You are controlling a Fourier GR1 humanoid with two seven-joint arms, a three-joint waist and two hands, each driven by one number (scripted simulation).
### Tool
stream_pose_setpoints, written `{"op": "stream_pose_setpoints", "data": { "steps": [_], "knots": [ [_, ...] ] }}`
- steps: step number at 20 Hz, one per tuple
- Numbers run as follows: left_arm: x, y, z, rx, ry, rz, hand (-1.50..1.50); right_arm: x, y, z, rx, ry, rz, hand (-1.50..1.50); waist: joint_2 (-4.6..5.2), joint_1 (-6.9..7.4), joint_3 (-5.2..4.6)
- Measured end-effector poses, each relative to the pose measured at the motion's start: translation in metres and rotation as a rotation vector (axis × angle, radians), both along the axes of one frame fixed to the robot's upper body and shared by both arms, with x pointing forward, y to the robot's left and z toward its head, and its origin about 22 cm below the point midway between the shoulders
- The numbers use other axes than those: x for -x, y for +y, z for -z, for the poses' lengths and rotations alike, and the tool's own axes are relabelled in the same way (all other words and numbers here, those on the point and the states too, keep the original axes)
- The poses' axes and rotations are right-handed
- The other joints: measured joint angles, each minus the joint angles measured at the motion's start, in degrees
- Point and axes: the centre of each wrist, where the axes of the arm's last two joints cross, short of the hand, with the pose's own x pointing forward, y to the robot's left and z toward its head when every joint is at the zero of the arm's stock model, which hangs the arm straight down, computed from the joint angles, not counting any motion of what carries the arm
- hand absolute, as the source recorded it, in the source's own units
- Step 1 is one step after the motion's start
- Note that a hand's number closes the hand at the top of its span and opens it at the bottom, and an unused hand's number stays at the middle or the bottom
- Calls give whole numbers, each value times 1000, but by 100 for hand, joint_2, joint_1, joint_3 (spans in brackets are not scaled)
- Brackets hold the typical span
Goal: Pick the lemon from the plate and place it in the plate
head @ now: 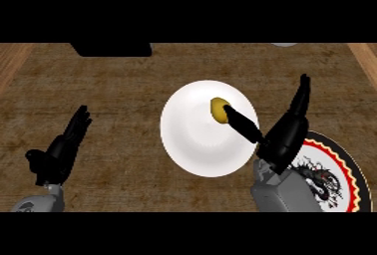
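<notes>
Lemon, on white plate at the centre of the desk, touched by thumb of unclenched right hand; it could be rolled away if pushed before being enclosed.

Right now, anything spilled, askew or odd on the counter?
Nothing stands out. The lemon sits whole on the white plate, right of its centre, with the thumb of the open right hand at it. The patterned plate lies flat, partly hidden under the right forearm. The left hand rests open at the left.
</notes>
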Motion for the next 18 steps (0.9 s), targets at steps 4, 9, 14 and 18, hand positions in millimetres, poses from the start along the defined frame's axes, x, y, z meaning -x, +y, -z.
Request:
{"op": "stream_pose_setpoints", "data": {
  "steps": [4, 9, 14, 18],
  "knots": [
    [-1, 0, -2, 3, 0, -9, 0, 41, -20, 17, -59, -36, 5, -150, -7, -64, -1],
    [8, 0, 1, 6, -2, -7, 0, 98, -47, 38, -62, -42, -29, -150, -9, -60, -1],
    [5, 7, -5, 8, 2, -2, 0, 143, -61, 54, -39, -21, -85, -150, -5, -48, -1],
    [6, 2, -3, 7, 4, -4, 0, 157, -77, 63, -23, 3, -107, -150, -3, -36, 0]
  ]
}}
